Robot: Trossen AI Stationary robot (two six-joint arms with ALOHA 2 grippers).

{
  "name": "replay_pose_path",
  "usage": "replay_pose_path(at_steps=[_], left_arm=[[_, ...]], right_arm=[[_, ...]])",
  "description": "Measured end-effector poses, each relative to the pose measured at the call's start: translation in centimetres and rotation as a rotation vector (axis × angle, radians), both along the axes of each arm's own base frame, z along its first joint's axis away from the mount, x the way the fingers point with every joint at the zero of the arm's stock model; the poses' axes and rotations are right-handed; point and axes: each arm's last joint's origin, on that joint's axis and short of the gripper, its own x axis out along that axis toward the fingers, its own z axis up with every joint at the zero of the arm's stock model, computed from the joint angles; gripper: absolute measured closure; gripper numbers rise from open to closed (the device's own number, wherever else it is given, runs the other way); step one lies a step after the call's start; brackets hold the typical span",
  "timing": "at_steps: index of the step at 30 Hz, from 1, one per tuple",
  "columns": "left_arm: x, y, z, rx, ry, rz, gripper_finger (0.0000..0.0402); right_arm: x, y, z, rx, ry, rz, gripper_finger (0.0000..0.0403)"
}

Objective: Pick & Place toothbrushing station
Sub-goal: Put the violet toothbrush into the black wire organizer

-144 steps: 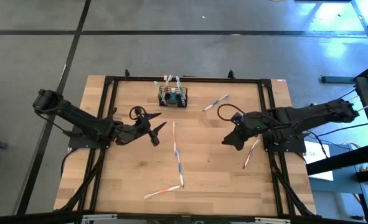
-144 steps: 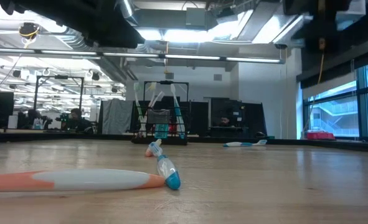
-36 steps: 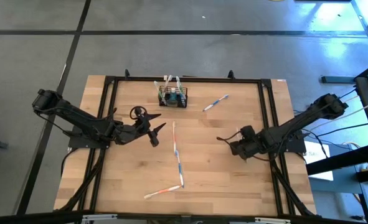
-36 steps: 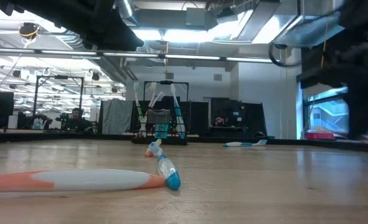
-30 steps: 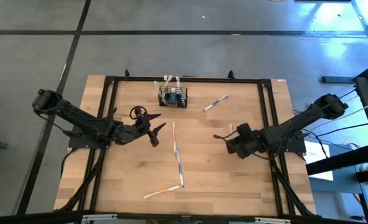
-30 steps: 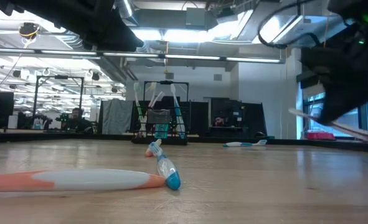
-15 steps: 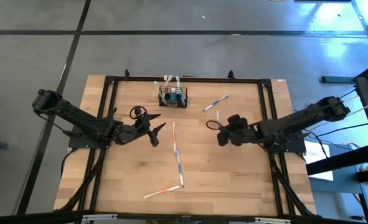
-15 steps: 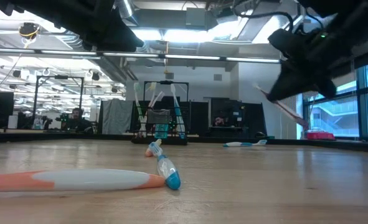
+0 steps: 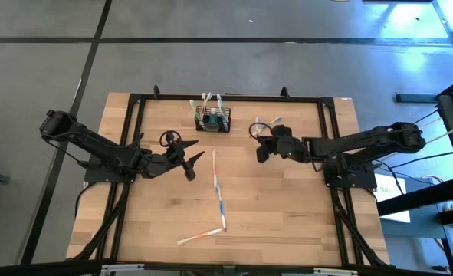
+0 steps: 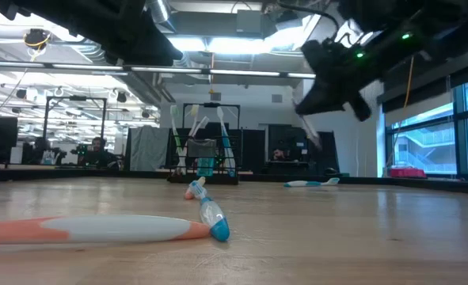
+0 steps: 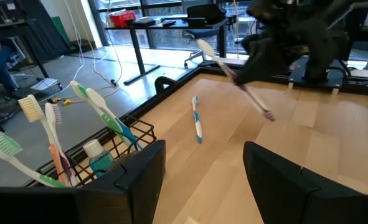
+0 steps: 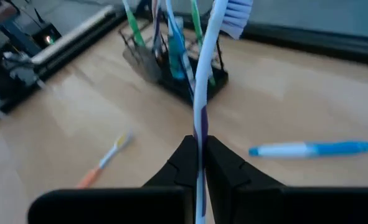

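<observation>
The toothbrushing station (image 9: pixel 211 119) is a black wire basket near the table's far edge, with several toothbrushes and a teal tube standing in it; it also shows in the right wrist view (image 12: pixel 179 70) and the left wrist view (image 11: pixel 103 158). My right gripper (image 9: pixel 261 150) hovers to its right, shut on a white-and-purple toothbrush (image 12: pixel 202 81). My left gripper (image 9: pixel 192 162) waits open at centre left, touching nothing. My right gripper pinches the toothbrush's handle (image 12: pixel 200 122) between its two fingers, well back from the bristle head (image 12: pixel 236 14). The brush is lifted clear of the table and tilted (image 11: pixel 233 74), its head higher and nearer the station, its tail end (image 11: pixel 268 115) lower.
A blue-and-white toothbrush (image 9: pixel 272 121) lies near the far edge beside my right gripper. A white-and-blue one (image 9: pixel 218 182) lies along the table's middle, and an orange-and-white one (image 9: pixel 199 236) lies near the front edge. A black frame (image 9: pixel 326 153) borders the table.
My right gripper has carried the toothbrush up and toward the table's far left, from the right side to just right of the station. The brush stays clear of the table.
</observation>
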Motion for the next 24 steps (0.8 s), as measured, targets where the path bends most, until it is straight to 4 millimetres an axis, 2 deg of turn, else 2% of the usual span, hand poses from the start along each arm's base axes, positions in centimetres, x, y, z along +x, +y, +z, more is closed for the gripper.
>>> replay_pose_path(at_steps=[9, 24], left_arm=[[0.0, -0.1, 0.0, -0.012, -0.001, -0.023, 0.0190], [0.0, -0.1, 0.0, -0.012, -0.001, -0.023, 0.0190]], right_arm=[[2.9, -2.7, -0.9, -0.086, -0.126, 0.067, 0.0385], [5.1, -6.2, -1.0, -0.261, -0.315, 0.051, 0.0385]])
